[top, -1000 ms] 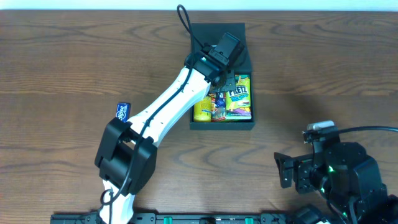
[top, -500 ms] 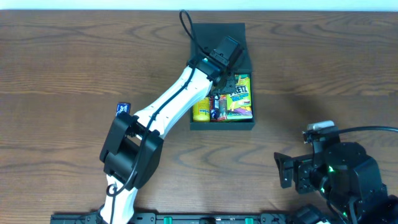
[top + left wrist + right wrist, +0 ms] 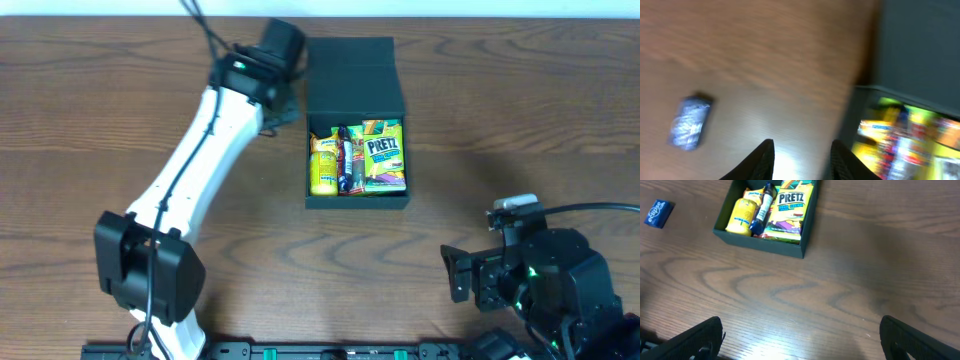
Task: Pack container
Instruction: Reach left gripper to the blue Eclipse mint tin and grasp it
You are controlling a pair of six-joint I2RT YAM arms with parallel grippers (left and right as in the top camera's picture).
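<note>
The dark container (image 3: 357,198) stands at the back centre with its flap lid (image 3: 352,70) open. Inside lie a yellow packet (image 3: 323,170), a dark bar (image 3: 347,162) and a green Pretz packet (image 3: 384,160). My left gripper (image 3: 282,108) is open and empty, above the table just left of the container (image 3: 900,55); the left wrist view is blurred. A small blue packet (image 3: 690,121) lies on the table to its left, also in the right wrist view (image 3: 659,213); my left arm hides it from overhead. My right gripper (image 3: 802,337) is wide open and empty, near the front right.
My left arm (image 3: 190,170) stretches diagonally across the left half of the table. The right arm's base (image 3: 540,285) sits at the front right corner. The wooden table (image 3: 500,130) runs to a pale back edge.
My left gripper has come out of the container and swung left, now over the table beside the box. The arm now covers the blue packet from overhead. The right arm has not moved.
</note>
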